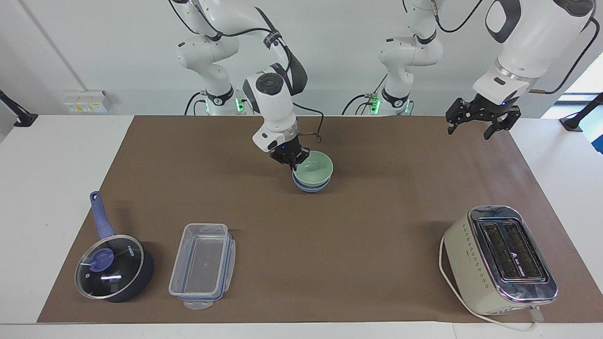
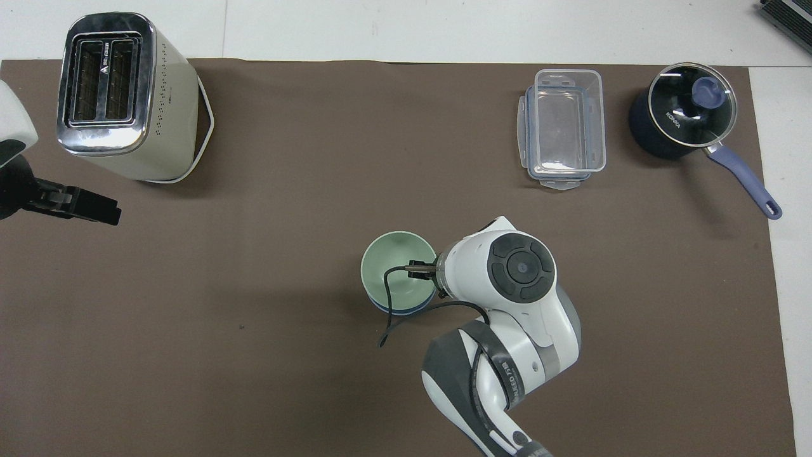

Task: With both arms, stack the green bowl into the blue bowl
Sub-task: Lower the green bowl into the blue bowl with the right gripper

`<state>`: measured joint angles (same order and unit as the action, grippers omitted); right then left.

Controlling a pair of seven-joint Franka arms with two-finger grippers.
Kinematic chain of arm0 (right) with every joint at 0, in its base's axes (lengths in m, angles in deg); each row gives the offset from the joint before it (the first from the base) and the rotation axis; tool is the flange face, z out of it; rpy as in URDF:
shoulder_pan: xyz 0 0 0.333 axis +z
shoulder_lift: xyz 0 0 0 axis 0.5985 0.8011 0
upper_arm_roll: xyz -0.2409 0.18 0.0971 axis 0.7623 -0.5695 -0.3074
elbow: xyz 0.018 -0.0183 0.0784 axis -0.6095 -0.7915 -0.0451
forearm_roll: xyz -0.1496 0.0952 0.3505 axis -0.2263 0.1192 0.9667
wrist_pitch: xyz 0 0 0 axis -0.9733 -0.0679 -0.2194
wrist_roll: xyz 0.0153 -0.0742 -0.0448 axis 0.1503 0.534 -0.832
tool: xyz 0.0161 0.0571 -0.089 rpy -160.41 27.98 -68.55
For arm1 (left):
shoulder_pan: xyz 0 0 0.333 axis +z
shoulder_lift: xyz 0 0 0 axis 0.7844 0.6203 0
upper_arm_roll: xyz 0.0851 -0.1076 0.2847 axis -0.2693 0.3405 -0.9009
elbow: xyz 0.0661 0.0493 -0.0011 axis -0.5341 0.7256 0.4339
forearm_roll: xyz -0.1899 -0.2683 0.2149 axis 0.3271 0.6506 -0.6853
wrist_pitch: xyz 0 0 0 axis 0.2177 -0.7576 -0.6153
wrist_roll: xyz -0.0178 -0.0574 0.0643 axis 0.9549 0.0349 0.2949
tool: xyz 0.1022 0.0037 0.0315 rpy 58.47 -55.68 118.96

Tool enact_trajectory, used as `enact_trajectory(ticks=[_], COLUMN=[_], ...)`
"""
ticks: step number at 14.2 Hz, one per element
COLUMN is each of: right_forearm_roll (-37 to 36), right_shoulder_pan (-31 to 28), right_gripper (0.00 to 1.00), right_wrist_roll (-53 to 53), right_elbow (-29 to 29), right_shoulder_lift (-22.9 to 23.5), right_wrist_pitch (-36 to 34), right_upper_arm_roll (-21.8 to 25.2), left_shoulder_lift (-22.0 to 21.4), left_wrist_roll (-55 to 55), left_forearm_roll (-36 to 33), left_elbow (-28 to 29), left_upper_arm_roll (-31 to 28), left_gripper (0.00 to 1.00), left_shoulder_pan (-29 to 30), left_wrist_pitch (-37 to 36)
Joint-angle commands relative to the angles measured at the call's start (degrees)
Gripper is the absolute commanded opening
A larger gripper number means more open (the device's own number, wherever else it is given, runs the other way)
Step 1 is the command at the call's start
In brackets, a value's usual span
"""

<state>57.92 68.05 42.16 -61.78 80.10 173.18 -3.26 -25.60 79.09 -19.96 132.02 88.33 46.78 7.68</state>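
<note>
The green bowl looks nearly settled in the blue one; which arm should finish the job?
The right arm, probably. Its pincer is shut on the green bowl rim, seated in the blue bowl. The left pincer waits open above the table's end.

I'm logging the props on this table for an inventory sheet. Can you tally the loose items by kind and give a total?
Bowls: 2, the green bowl nested in the blue bowl
Saucepans with lid: 1
Clear plastic containers: 1
Toasters: 1
Total: 5
</note>
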Motion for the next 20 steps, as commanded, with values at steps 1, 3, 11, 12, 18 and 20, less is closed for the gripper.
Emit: enact_trajectory(ticks=[1, 3, 11, 12, 18, 20], right_forearm_roll=[-1.15, -1.15, -1.15, -1.15, -1.24, -1.24], right_shoulder_pan=[0.7, 0.8, 0.71, 0.8, 0.8, 0.8], right_gripper=[0.0, 0.0, 0.0, 0.0, 0.0, 0.0], right_wrist_roll=[0.01, -0.07, -0.25, -0.34, -0.34, -0.34], right_elbow=[-0.97, -1.06, -1.32, -1.32, -1.32, -1.32], right_shoulder_lift=[0.17, 0.17, 0.87, 0.87, 1.57, 2.02], right_wrist_pitch=[1.84, 1.84, 2.1, 2.1, 3.06, 4.12], right_upper_arm_roll=[0.02, 0.11, 0.11, 0.11, 0.11, 0.11], left_shoulder_lift=[-0.3, -0.3, -0.3, -0.3, -0.3, -0.3], left_wrist_roll=[0.42, 0.42, 0.42, 0.42, 0.42, 0.42], left_forearm_roll=[0.62, 0.62, 0.62, 0.62, 0.62, 0.62], left_elbow=[-0.59, -0.59, -0.59, -0.59, -0.59, -0.59], left_upper_arm_roll=[0.5, 0.5, 0.5, 0.5, 0.5, 0.5], left_gripper=[1.0, 1.0, 1.0, 1.0, 1.0, 1.0], left_shoulder_pan=[0.93, 0.93, 0.93, 0.93, 0.93, 0.93], left_wrist_pitch=[-1.17, -1.17, -1.17, -1.17, -1.17, -1.17])
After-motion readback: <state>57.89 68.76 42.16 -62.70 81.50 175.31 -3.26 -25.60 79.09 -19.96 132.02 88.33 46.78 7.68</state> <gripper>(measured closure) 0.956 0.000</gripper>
